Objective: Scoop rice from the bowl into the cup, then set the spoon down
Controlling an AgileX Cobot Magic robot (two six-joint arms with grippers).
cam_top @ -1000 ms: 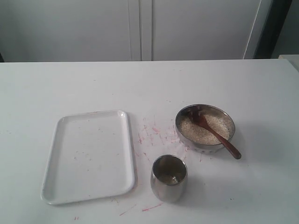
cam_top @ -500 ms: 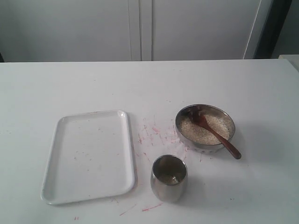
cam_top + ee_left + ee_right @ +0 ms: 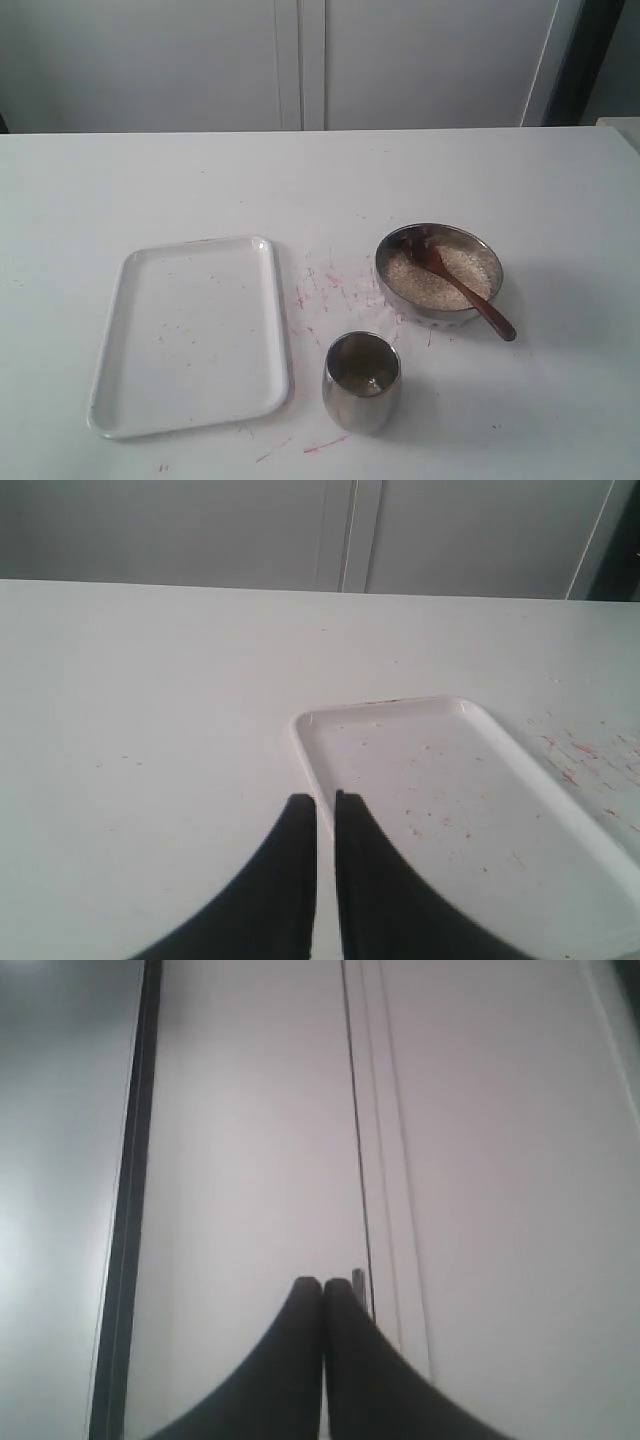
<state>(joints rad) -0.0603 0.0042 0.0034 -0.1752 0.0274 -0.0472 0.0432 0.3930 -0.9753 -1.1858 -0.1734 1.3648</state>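
In the exterior view the steel bowl (image 3: 432, 313) sits right of centre, filled with pale rice (image 3: 409, 276). The reddish-brown spoon (image 3: 468, 294) lies in it, head in the grains, handle over the rim toward the front right. The steel cup (image 3: 361, 395) stands upright in front of the bowl, to its left. Neither arm shows in that view. My left gripper (image 3: 325, 798) is shut but for a thin slit, holding nothing, short of the white tray (image 3: 470, 780). My right gripper (image 3: 322, 1282) is shut and empty, pointing at a white cabinet wall.
A white rectangular tray (image 3: 190, 330) lies left of the cup. Red marks (image 3: 325, 285) stain the white tabletop between tray and bowl. White cabinet doors (image 3: 300, 60) stand behind the table's far edge.
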